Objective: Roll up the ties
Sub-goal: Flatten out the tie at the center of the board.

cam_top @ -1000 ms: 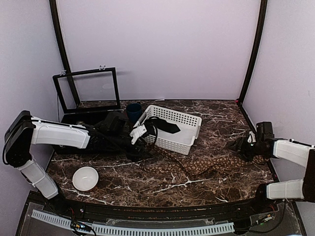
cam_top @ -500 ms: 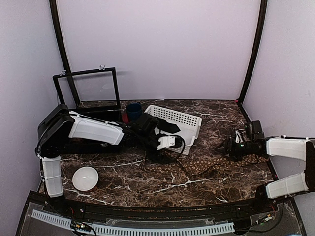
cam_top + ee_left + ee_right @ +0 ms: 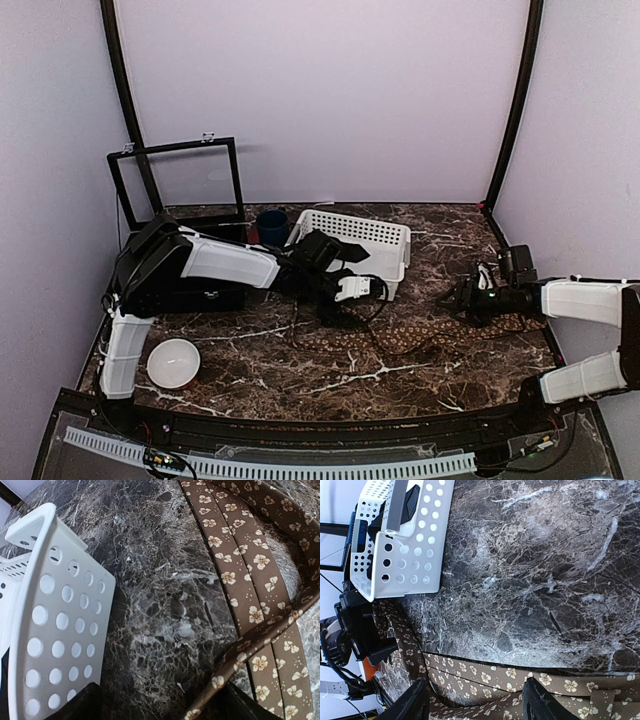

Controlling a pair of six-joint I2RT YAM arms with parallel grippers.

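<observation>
Claws apart: left claw (image 3: 366,292) beside basket (image 3: 352,223), right claw (image 3: 462,299) over tie (image 3: 405,340).

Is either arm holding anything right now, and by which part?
Nothing is clamped. The left gripper and the right gripper both stand open, with strands of the tie running loose through the gap of each.

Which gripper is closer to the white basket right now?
Left. The left gripper hangs just in front of the white basket, by its near wall, above the tie. The right gripper is well off to the right, over the tie's other end.
</observation>
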